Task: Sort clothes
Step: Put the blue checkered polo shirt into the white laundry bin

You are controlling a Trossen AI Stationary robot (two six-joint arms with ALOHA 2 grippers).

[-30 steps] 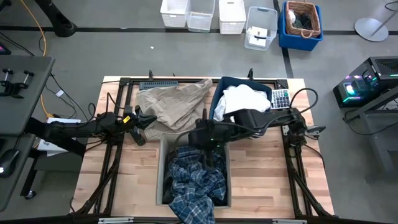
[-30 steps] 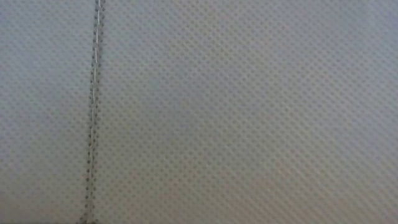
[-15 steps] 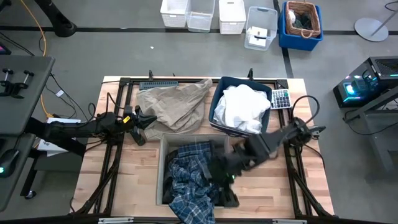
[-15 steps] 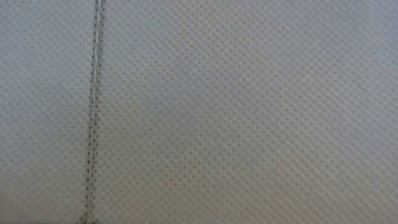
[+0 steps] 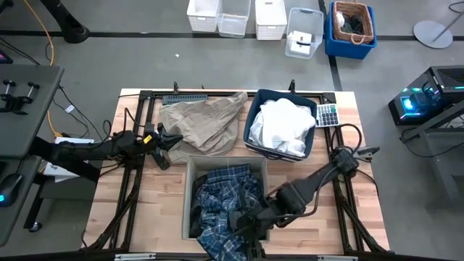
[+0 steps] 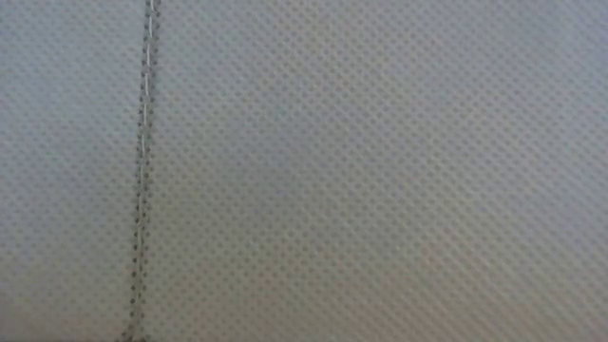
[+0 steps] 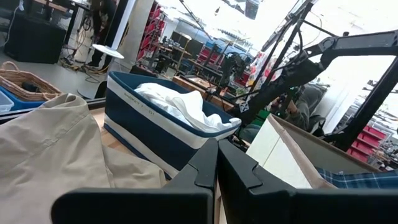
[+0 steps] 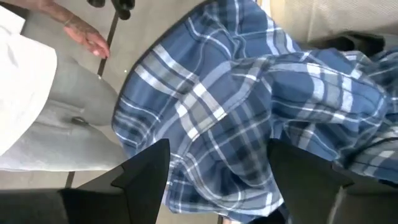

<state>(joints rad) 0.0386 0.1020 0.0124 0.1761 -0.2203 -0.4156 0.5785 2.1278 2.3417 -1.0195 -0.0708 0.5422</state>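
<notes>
Plaid shirt (image 5: 221,210) fills the middle bin (image 5: 190,174), and the right gripper (image 5: 243,230) hangs over its near edge, fingers spread. Far left, the left gripper (image 5: 174,141) rests by the beige cloth (image 5: 203,122), fingers pressed together.

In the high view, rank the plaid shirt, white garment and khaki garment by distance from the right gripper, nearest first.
From the right gripper, at the table's near edge:
1. Plaid shirt, right beside it, in the middle bin.
2. White garment, in the navy bin beyond.
3. Khaki garment, far left.
</notes>
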